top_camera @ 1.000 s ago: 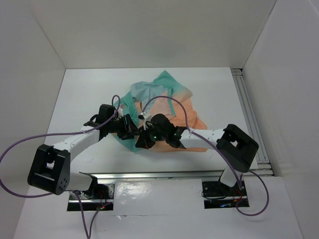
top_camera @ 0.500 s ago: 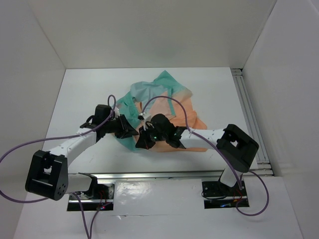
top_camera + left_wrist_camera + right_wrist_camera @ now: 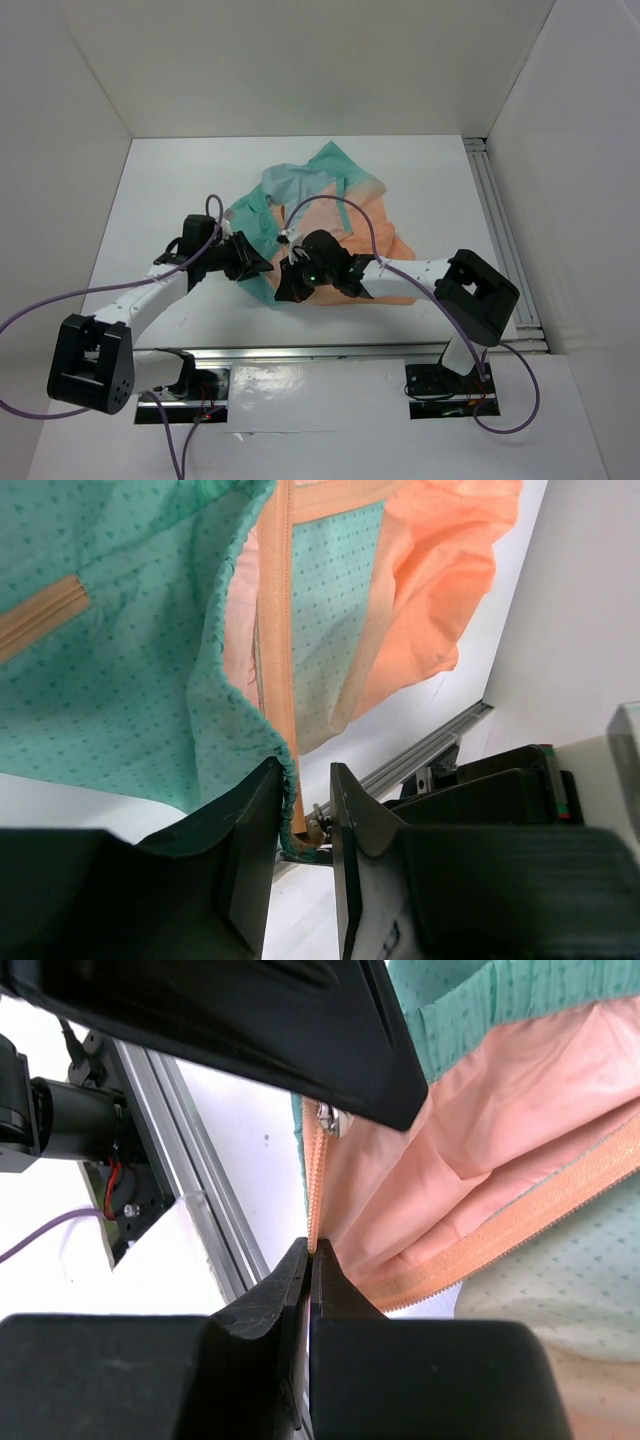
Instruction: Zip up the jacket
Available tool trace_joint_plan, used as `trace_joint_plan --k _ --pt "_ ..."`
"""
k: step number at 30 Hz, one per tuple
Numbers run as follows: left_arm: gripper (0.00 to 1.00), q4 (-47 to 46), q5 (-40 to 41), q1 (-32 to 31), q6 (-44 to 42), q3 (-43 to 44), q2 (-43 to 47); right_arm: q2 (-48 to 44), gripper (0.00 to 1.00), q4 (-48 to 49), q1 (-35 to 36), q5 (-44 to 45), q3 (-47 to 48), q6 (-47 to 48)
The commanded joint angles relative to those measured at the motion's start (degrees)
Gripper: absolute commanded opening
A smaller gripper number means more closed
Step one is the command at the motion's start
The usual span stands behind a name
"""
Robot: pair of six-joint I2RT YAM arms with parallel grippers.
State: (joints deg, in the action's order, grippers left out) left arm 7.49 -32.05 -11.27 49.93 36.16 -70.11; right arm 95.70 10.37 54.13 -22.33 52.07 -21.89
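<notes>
The jacket (image 3: 350,215) lies crumpled mid-table, teal at the left and back, peach at the right. My right gripper (image 3: 283,288) is at its near-left corner, shut on the orange zipper tape (image 3: 312,1190), which runs up from the closed jaws (image 3: 310,1245). A small metal zipper slider (image 3: 328,1118) sits just above them. My left gripper (image 3: 258,262) is close to the left of the right one. Its jaws (image 3: 305,780) stand a little apart, with the teal hem (image 3: 235,710) and zipper tape (image 3: 282,630) running into the gap against the left finger. The slider (image 3: 318,825) shows beyond.
A metal rail (image 3: 320,352) runs along the table's near edge, and another (image 3: 500,230) along the right side. Purple cables (image 3: 345,205) loop over the jacket and off to the left. White walls enclose the left, back and right.
My left arm has swung left and its gripper has drawn a little away from the right gripper. The right gripper has stayed put on the zipper tape.
</notes>
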Motion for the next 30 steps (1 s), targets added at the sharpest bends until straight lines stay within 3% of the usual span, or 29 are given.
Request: trace_joint_plan --k 1,9,20,30 --pt "0.38 -3.7 0.9 0.6 2.5 -0.4 2.0 -1.3 0.0 -1.9 0.5 -1.1 0.3 0.9" --pt "0.34 -3.6 2.8 0.6 4.3 -1.4 3.1 -0.8 0.0 -1.9 1.0 -1.1 0.8 0.9" --pt "0.21 -3.6 2.2 0.6 4.3 -1.4 3.1 -0.3 0.0 -2.5 1.0 -1.1 1.4 0.9" --pt "0.14 -1.6 3.8 0.6 4.8 -0.2 3.7 -1.4 0.0 -0.8 1.5 5.1 -0.6 -2.9"
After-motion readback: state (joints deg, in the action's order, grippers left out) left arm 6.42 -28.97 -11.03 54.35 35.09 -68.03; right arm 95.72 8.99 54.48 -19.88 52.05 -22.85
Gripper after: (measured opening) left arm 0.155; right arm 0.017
